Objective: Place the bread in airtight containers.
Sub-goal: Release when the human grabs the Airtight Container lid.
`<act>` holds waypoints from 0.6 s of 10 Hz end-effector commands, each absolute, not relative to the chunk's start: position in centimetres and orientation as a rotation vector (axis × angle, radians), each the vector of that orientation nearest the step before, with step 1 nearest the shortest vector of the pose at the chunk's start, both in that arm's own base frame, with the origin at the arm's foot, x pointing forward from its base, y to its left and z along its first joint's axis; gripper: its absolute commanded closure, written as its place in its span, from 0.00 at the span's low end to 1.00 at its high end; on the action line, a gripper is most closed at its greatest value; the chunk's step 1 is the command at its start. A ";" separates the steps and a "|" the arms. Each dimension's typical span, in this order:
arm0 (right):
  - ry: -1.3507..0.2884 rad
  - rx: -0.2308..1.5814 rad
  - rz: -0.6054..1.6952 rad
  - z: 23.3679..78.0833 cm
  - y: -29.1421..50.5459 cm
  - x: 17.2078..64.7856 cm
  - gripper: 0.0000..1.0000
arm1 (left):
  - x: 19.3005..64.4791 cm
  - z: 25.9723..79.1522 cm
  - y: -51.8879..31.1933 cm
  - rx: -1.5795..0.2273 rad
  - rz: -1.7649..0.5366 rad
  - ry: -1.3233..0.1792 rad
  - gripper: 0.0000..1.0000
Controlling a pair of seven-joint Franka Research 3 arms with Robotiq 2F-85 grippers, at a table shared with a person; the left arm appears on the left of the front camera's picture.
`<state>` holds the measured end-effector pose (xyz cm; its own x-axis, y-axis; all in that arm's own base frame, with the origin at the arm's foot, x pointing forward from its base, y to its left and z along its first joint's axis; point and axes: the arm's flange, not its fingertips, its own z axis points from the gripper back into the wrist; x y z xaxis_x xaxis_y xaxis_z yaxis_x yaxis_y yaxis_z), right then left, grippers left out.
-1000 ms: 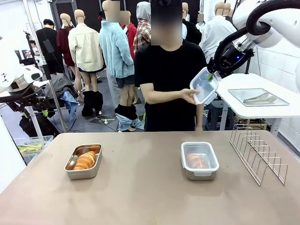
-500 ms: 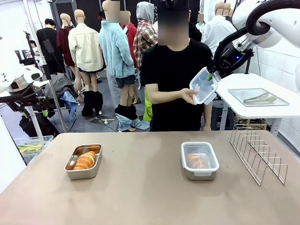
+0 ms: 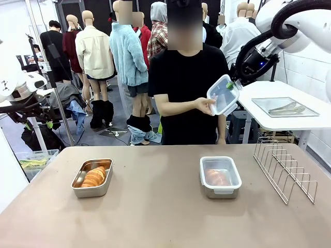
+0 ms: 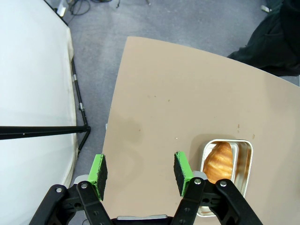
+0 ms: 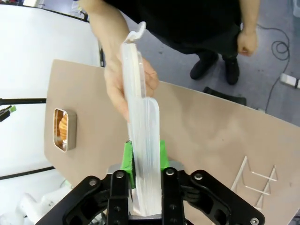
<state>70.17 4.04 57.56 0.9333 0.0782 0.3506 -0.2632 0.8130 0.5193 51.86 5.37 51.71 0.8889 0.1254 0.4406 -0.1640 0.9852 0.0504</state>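
R gripper (image 3: 231, 85) is up high over the far side of the worktop (image 3: 165, 217), pads either side of a clear lid (image 3: 223, 95); in the R wrist view the lid (image 5: 140, 140) stands edge-on between the green pads (image 5: 127, 159) w/ the jaws nearly together around it, but can't tell if it's properly clamped or just slack. Person's hand (image 3: 205, 105) is also on the lid, fingers wrapped on one face, so both have it. L gripper (image 4: 140, 171) hangs off the worktop's left end, jaws wide apart, nothing between them; open tin (image 4: 227, 173) sits just beside its one pad in the wrist view, roll (image 4: 219, 161) inside. Front view: L tin (image 3: 93, 177) near the left of the worktop, no lid, bread (image 3: 94, 176) lying in it. R tin (image 3: 221, 176) right of centre, well apart from the first, lid snapped on, second roll (image 3: 217, 177) visible through the plastic. Wire rack (image 3: 284, 168) stands at the right edge. White side table (image 3: 289, 111) behind carries a flat tray (image 3: 284, 107) w/ tongs on it.
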 end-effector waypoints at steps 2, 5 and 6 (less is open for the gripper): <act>-0.376 0.488 0.357 59.0 0.6 68.3 0.39 | 51.8 51.9 5.4 0.088 0.152 -0.455 0.25; -0.340 0.288 0.591 60.5 -5.1 64.4 0.39 | 51.8 51.9 5.4 0.088 0.152 -0.455 0.25; -0.315 0.214 0.623 60.3 -6.6 63.7 0.39 | 51.8 51.9 5.4 0.088 0.152 -0.455 0.25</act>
